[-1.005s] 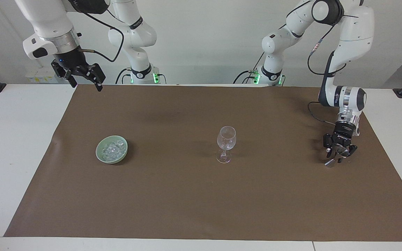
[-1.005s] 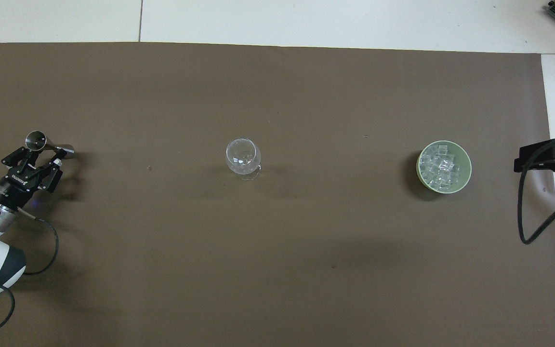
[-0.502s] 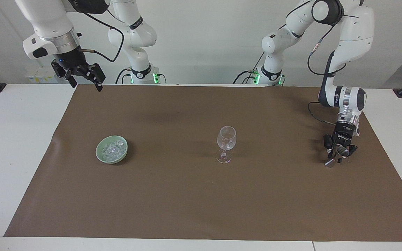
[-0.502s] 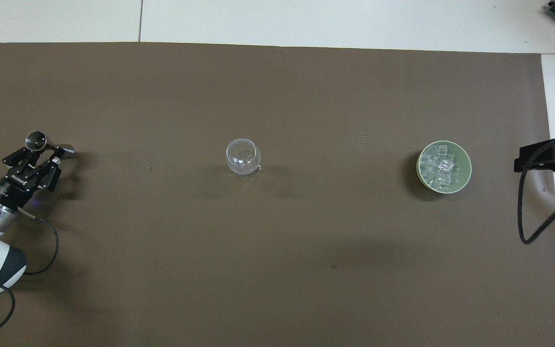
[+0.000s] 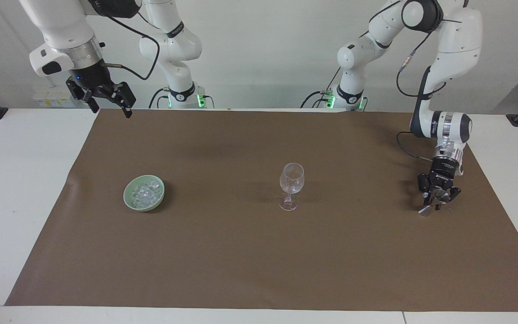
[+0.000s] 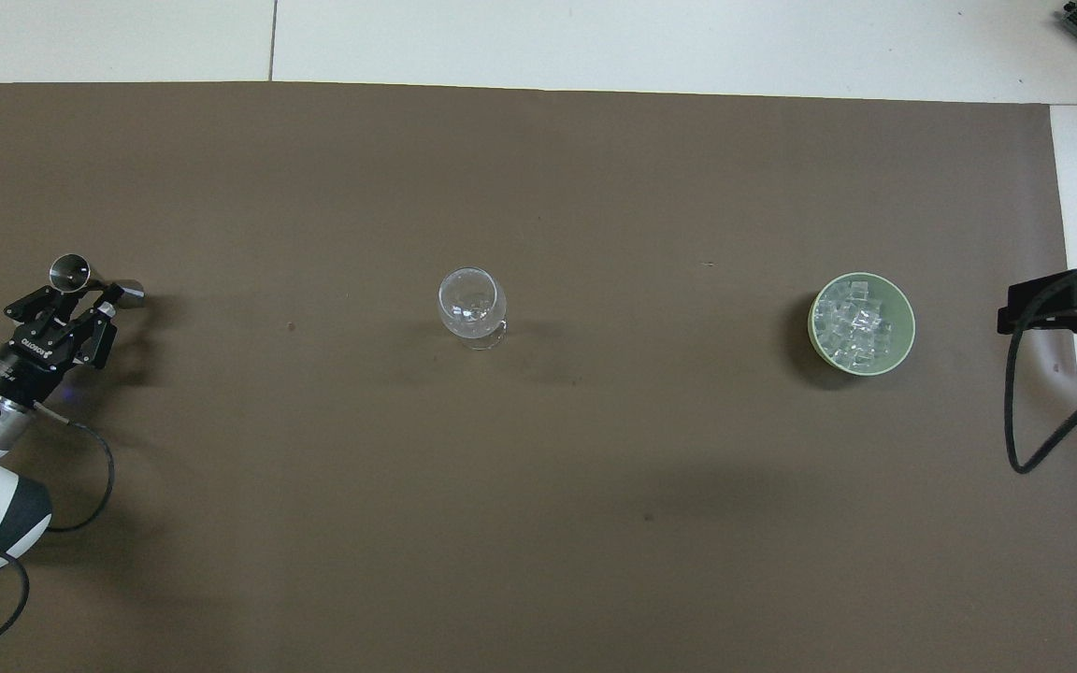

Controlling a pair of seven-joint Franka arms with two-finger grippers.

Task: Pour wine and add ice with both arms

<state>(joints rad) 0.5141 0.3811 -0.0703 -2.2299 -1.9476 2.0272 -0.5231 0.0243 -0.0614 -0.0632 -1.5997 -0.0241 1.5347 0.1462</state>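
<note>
Two pincers, two states. Left gripper (image 5: 437, 201) is down at the mat (image 5: 250, 252) at the left arm's end of the table, its fingers drawn in around the waist of a small metal jigger (image 6: 80, 278) that stands upright; over the last second the fingers have narrowed visibly while the wrist has kept its place. Whether the pads already press on the metal cannot be told. Judgement: the pick-up of the pouring vessel is under way, so the wine step is only beginning and no liquid shows in the wine glass (image 5: 291, 185). Right gripper (image 5: 106, 100) hangs spread wide and empty, high over the mat's corner at the right arm's end, unmoved across the frames; this arm waits. Beneath it and toward the table's middle sits the green bowl (image 5: 129, 203) holding the ice (image 5: 145, 192), a heap of clear chunks, untouched. The glass stands upright well apart from both grippers, between jigger and bowl. Risk, as judged: a round jigger standing upright may tip in a closing grip.
</note>
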